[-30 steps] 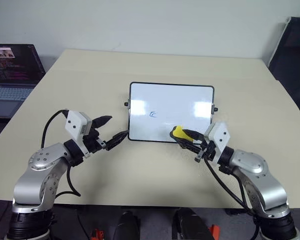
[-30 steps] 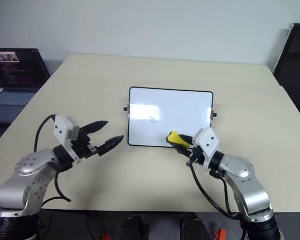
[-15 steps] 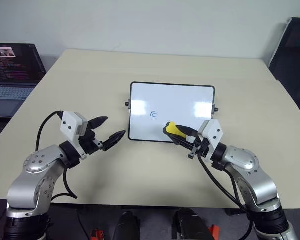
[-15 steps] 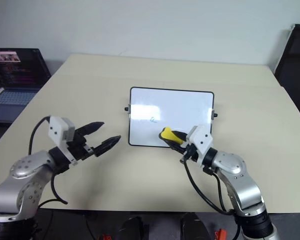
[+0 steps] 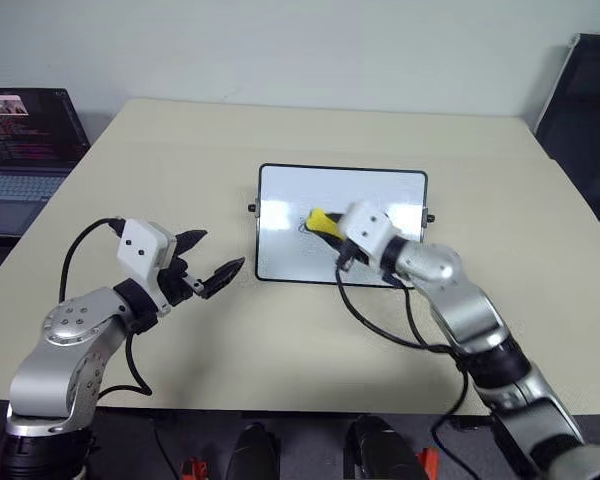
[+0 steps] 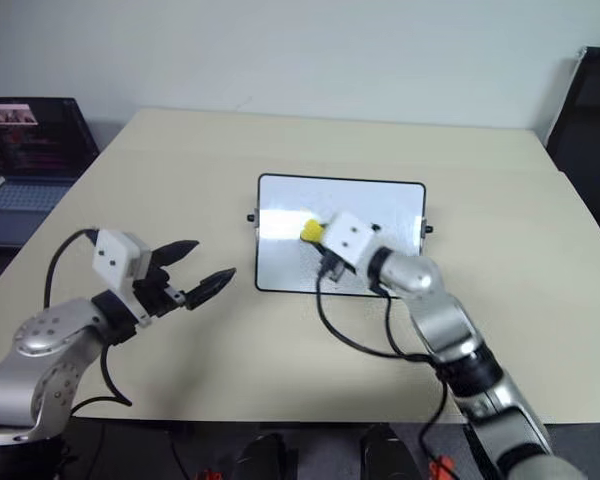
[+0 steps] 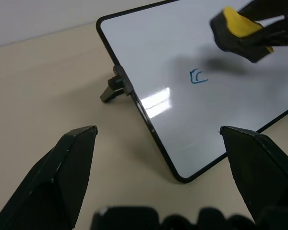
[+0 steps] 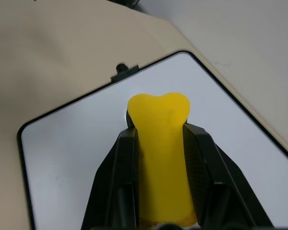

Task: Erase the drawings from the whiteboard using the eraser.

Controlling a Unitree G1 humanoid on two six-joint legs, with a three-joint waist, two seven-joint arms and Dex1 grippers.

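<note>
The whiteboard stands propped on the table's middle, black-framed with a knob on each short side. One small blue drawing shows on its left half. My right gripper is shut on the yellow eraser and reaches over the board, the eraser's tip just beside that mark. Whether it touches the surface I cannot tell. In the right wrist view the eraser sits between both black fingers above the board. My left gripper is open and holds nothing, left of the board's near left corner.
An open laptop stands beyond the table's left edge. A black chair is at the far right. The tan table has bare room all around the board.
My right gripper carried the eraser from the board's near edge up and left across the board to the blue mark. The left gripper stayed about where it was.
</note>
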